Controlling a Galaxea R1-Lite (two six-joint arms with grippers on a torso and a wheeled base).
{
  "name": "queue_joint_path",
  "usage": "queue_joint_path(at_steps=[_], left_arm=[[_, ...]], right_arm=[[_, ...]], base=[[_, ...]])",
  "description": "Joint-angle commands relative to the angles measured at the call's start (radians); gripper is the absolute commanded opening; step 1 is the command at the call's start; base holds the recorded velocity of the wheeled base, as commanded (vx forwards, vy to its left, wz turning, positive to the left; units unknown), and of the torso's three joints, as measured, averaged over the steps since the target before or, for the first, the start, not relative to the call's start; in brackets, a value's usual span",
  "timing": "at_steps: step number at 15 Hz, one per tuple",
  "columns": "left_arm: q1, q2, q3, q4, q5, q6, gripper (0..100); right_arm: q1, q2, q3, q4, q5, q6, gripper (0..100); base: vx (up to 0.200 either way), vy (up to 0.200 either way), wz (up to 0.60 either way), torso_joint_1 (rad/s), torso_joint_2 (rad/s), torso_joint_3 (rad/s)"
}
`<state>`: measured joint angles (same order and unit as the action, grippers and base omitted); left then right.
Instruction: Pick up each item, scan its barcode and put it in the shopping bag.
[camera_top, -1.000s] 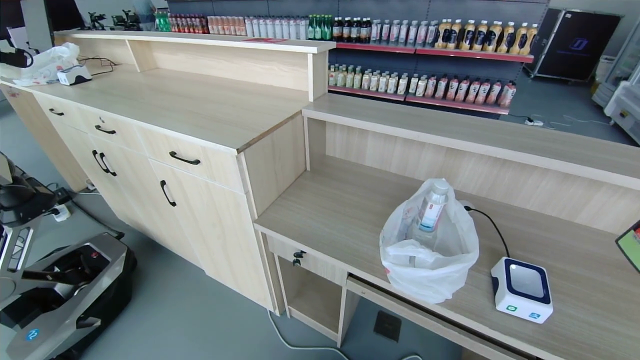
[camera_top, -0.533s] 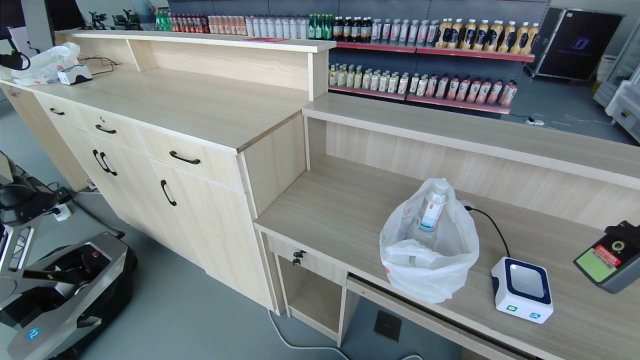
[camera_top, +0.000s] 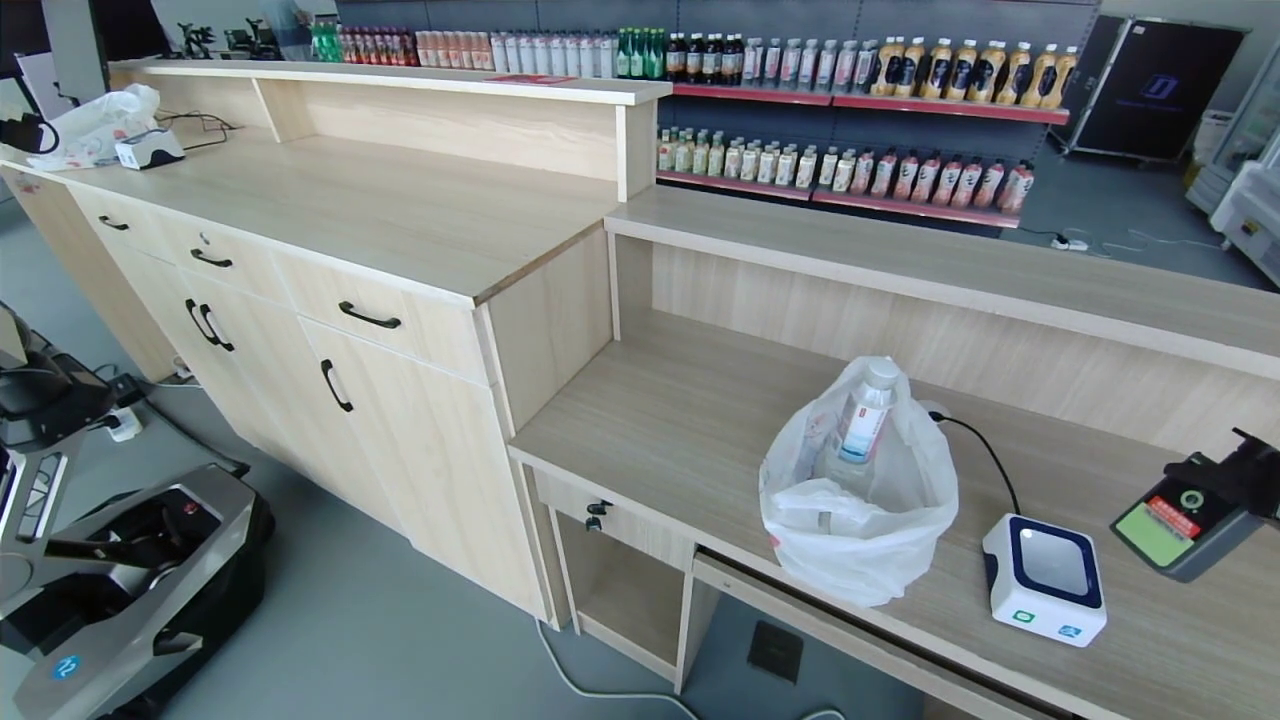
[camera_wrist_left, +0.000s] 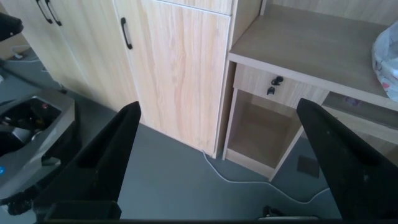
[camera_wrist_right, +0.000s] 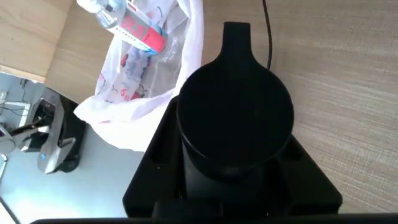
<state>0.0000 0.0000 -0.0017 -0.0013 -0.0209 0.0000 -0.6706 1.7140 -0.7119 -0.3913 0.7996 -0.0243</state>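
The left pincer was held high beside the tall cabinet, above the grey floor. Its two dark fingers were spread wide with nothing between them. To the right of the cabinet lay the lower wooden tabletop. On it stood the white shopping bag, its mouth open. A clear bottle with a white cap stood inside it, leaning slightly, its neck rising above the rim. Just right of the bag sat the scanner, a white block with a dark-rimmed window facing up, near the front edge. A black cable ran from behind it past the back of the bag. Farther right, a dark grey box with a green face and a small red label was raised off the tabletop. It was tilted and sat near the scanner but apart from it. The right pincer was closed on the far end of the box. Its fingers were hidden in the right wrist view by a dark rounded shape, with the bag and bottle beyond. Behind the counter, shelves carried rows of drink bottles
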Motion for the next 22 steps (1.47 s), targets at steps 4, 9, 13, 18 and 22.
queue_joint_path(at_steps=[4, 9, 13, 18, 22], left_arm=[[0.0, 0.002, 0.0, 0.0, 0.001, 0.0, 100], [0.0, 0.0, 0.0, 0.0, 0.001, 0.0, 100], [0.0, 0.0, 0.0, 0.0, 0.001, 0.0, 100], [0.0, 0.0, 0.0, 0.0, 0.001, 0.0, 100], [0.0, 0.0, 0.0, 0.0, 0.001, 0.0, 100]], right_arm=[[-0.027, 0.09, 0.003, -0.032, 0.052, -0.048, 0], [-0.027, 0.095, 0.026, -0.035, 0.061, -0.045, 0], [-0.023, 0.114, 0.026, -0.074, 0.061, -0.045, 0], [-0.02, 0.131, 0.034, -0.101, 0.061, -0.045, 0], [-0.02, 0.145, 0.026, -0.104, 0.061, -0.046, 0]], base=[[0.0, 0.0, 0.0, 0.0, 0.0, 0.0], [0.0, 0.0, 0.0, 0.0, 0.0, 0.0], [0.0, 0.0, 0.0, 0.0, 0.0, 0.0], [0.0, 0.0, 0.0, 0.0, 0.0, 0.0], [0.0, 0.0, 0.0, 0.0, 0.0, 0.0]])
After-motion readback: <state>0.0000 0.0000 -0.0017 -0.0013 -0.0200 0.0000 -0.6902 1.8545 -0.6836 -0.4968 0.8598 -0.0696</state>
